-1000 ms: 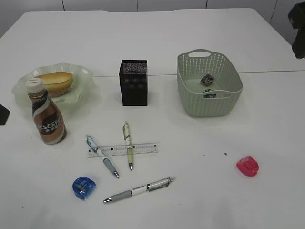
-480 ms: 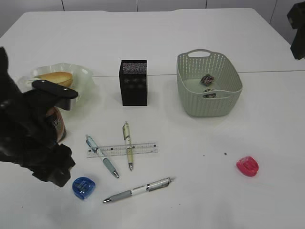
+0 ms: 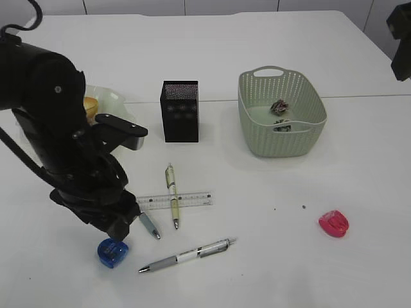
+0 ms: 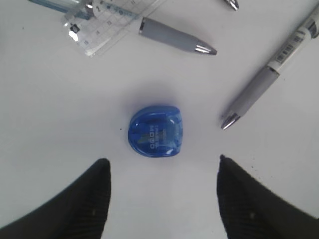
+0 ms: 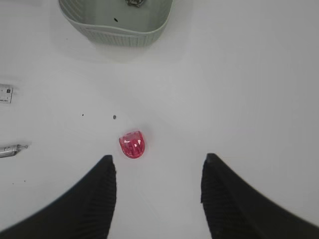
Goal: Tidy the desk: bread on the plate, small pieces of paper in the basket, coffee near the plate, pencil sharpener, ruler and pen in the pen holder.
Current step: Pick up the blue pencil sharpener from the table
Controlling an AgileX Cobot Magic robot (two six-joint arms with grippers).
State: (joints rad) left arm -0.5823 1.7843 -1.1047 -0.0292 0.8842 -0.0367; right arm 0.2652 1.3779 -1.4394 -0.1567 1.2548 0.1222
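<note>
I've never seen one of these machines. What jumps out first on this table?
The big black left arm fills the table's left side, its open gripper hanging right above a small blue pencil sharpener. Beside it lie pens across a clear ruler. Further right sit a pale green basket with paper scraps inside and a lone red sharpener.

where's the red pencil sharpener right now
The red pencil sharpener lies on the table at the lower right of the exterior view, in front of the green basket. In the right wrist view it sits just ahead of the open right gripper, untouched.
</note>
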